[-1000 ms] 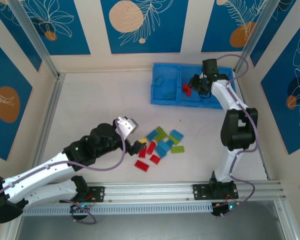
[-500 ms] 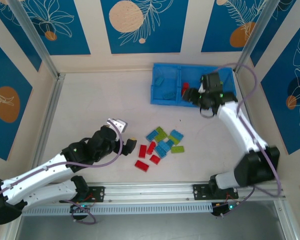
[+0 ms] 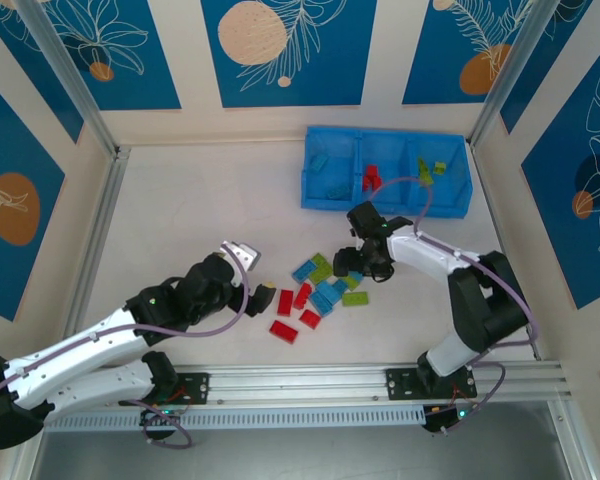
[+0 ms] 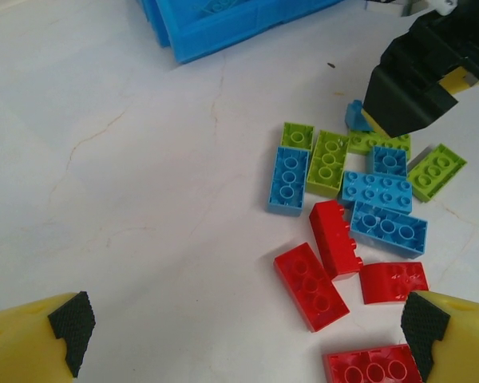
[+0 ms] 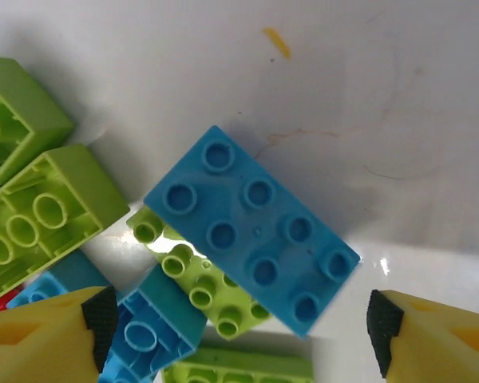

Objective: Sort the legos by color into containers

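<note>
Three compartments make up the tray (image 3: pixel 325 205): blue legos (image 3: pixel 321 161) in its left one, red legos (image 3: pixel 372 178) in the middle, green legos (image 3: pixel 432 168) in the right. Well apart from the tray, to its near left, the left gripper (image 3: pixel 260 296) hangs with fingers wide apart, empty. Just nearer than the tray's middle, the right gripper (image 5: pixel 241 319) has fingers apart, straddling a blue brick (image 5: pixel 251 227) overlapping a green brick (image 5: pixel 195 287) in the loose pile (image 3: pixel 325 290).

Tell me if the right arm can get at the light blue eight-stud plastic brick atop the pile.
Probably yes: the right gripper hangs open right over the light blue eight-stud brick, whose top is uncovered.
</note>
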